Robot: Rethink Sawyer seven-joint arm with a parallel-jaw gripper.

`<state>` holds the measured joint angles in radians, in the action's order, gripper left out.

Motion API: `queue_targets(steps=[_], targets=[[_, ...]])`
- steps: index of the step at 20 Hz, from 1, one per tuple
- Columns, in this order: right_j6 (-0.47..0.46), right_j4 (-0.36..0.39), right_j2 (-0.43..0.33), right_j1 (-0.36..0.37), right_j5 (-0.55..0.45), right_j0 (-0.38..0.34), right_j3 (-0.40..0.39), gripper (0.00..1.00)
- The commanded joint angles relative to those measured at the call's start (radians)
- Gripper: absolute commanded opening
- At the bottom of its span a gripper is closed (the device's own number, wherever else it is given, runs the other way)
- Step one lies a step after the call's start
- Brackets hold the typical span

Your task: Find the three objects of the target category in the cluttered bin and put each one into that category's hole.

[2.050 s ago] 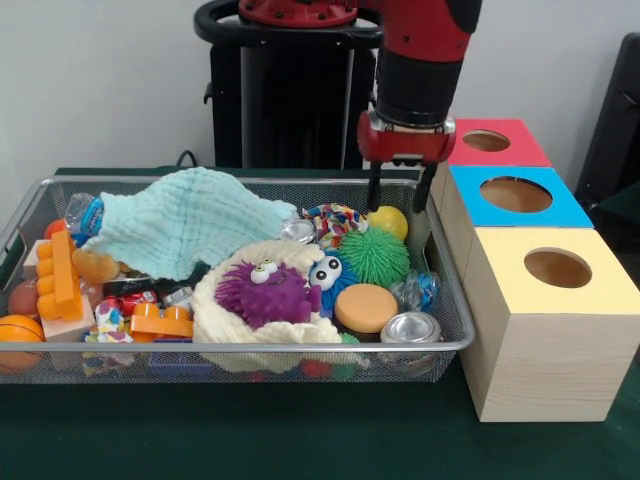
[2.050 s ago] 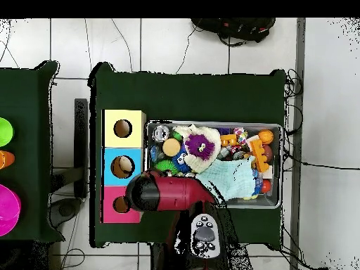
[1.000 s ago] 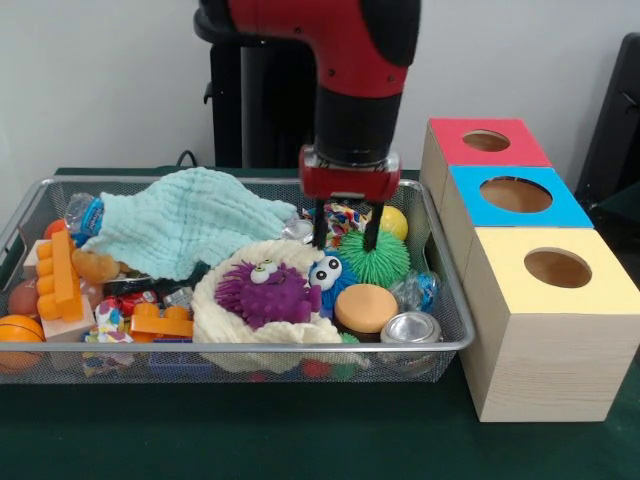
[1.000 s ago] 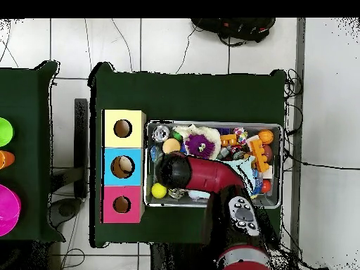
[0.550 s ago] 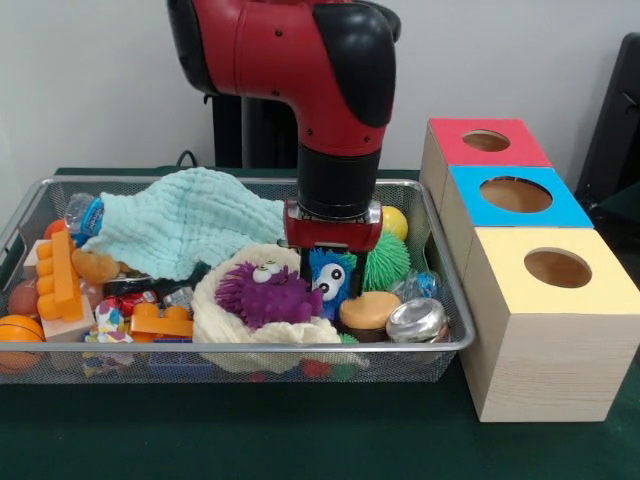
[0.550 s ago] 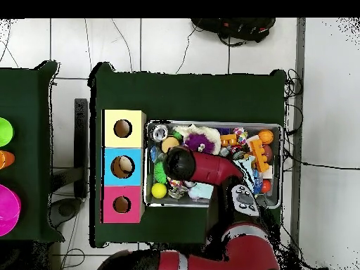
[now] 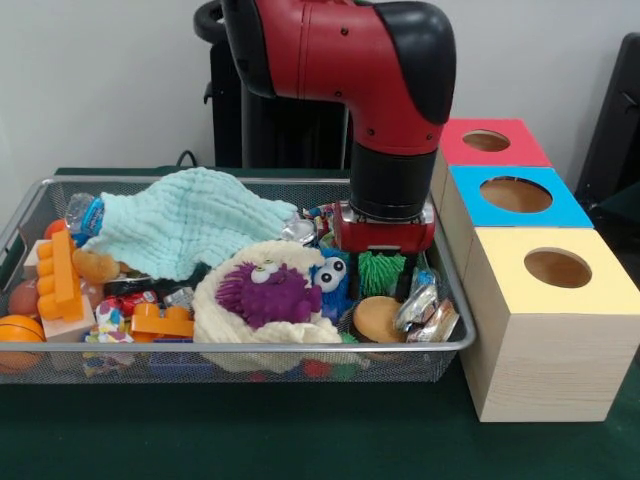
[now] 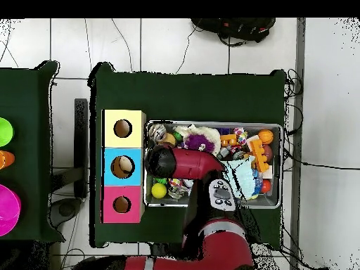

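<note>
My gripper is down inside the wire bin at its right end. It is open, and the green spiky ball sits between its fingers. A blue googly-eyed toy lies just left of it. An orange disc and a tilted silver can lie in front. From overhead the arm's end hides the gripper, with a yellow ball beside it. The red box, blue box and yellow box, each with a round hole, stand right of the bin.
A purple fuzzy toy rests on a cream plush in the bin's middle. A mint cloth covers the back left. Orange bricks and an orange ball fill the left end.
My arm has moved right in the front view, from over the blue toy to the green spiky ball. The silver can has tipped toward the bin's right corner and the orange disc has shifted.
</note>
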<state>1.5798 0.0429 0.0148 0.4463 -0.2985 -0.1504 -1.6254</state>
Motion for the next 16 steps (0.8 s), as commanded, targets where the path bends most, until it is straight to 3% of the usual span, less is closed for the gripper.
queue_targets(steps=[1, 8, 13, 16], targets=[[0.135, -0.022, -0.103, -0.01, 0.012, -0.042, 0.003, 1.0], [0.114, -0.018, -0.109, 0.008, -0.031, -0.057, 0.006, 1.0], [0.083, -0.011, -0.155, 0.013, -0.038, -0.106, -0.01, 1.0], [0.067, -0.015, -0.163, 0.052, -0.099, -0.119, -0.02, 1.0]])
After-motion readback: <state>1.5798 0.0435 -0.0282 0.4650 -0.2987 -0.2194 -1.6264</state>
